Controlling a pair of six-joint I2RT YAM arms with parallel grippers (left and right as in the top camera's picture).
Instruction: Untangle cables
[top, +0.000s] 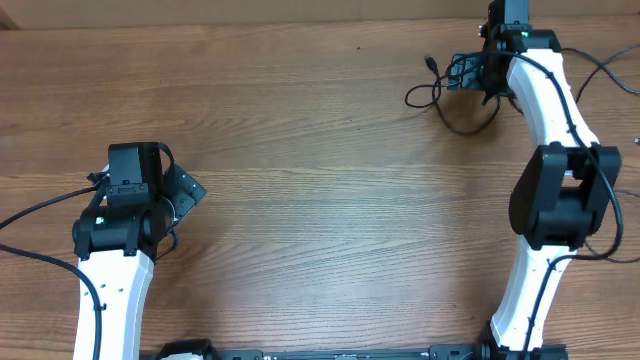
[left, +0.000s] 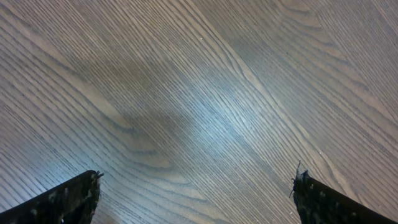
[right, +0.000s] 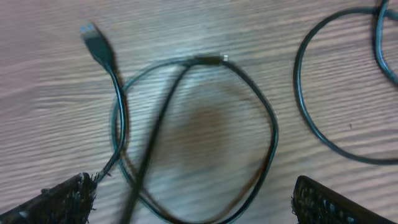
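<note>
The cables (top: 447, 88) are thin black cords in loose loops at the far right of the table. In the right wrist view one cable loop (right: 261, 118) is in the air above the wood with a USB plug (right: 94, 38) at upper left and a small connector (right: 211, 60) at the loop's top. Another loop (right: 323, 124) curves at the right. My right gripper (right: 193, 202) is open, its fingertips either side of the loop's lower part, holding nothing. My left gripper (left: 196, 199) is open over bare wood at the left of the table (top: 185, 190), far from the cables.
The wooden table (top: 320, 180) spreads between the arms. Thicker black robot cables trail at the far right (top: 610, 70) and at the left edge (top: 30, 215). The right arm (top: 550, 130) reaches along the right side.
</note>
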